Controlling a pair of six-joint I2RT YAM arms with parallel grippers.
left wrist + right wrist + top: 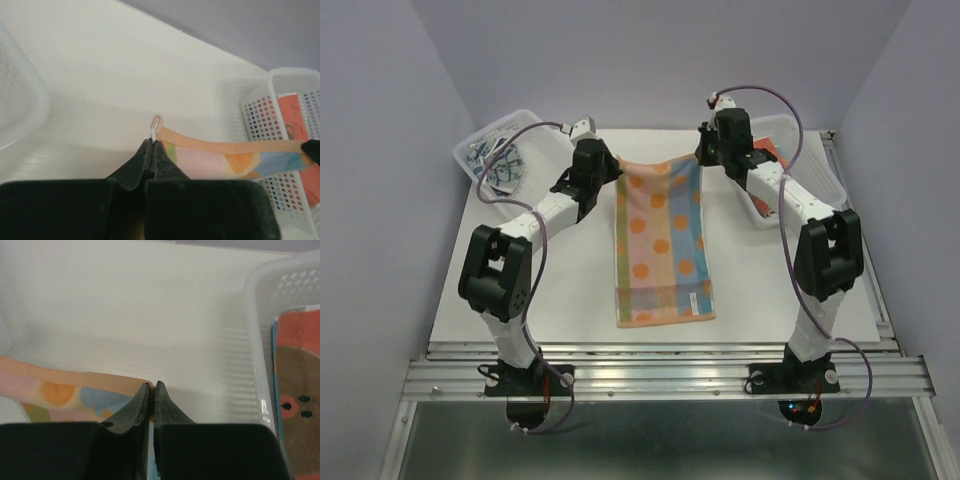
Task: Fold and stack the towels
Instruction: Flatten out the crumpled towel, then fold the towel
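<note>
Top external: left pincer [616, 168] and right pincer [701, 160] clench the dotted towel [662, 245] by its far corners, edge taut, seemingly for folding.

Plain pale-lavender walls [650, 60] enclose a flat white counter [570, 300], edged at the near side by ribbed aluminium rails [660, 375].

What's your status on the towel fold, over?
Left end effector shut on spotted towel, far left corner. Right end effector shut on far right corner. Far edge stretched between them. Nothing in the way.
</note>
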